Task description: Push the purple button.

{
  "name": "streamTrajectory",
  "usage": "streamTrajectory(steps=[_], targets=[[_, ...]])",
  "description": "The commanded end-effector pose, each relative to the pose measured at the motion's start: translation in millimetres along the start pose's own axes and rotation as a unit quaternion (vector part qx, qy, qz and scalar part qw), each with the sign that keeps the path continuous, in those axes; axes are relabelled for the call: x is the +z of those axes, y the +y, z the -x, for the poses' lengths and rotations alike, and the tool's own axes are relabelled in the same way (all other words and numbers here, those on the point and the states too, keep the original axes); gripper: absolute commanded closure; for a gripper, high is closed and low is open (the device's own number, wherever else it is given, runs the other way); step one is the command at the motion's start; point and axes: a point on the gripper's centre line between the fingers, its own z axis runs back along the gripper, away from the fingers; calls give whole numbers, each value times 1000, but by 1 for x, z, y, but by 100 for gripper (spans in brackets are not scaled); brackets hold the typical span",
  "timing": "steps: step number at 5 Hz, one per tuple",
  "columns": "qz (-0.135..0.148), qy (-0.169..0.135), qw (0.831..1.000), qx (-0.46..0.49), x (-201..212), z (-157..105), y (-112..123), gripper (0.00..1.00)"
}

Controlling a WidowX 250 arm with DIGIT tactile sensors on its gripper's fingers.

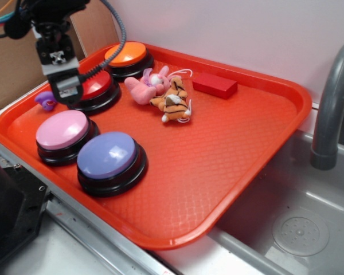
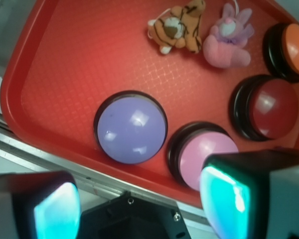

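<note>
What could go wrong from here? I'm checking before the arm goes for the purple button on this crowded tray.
1. The hand hangs over the tray's edge, near the purple button. Coming straight down could catch the tray's rim.
2. The pink button sits right beside the purple one, so a low sweep could clip it.
3. The purple dome is rounded, so an off-centre press might slide off.

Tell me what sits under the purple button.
The purple button rests on its black base, which stands on the orange tray. The tray surface directly beneath the base is covered, so anything there cannot be seen.
</note>
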Motion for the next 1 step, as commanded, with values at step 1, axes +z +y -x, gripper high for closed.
streamTrajectory(steps=[1], targets=[[18,-34,999,28,19,1,2,0]])
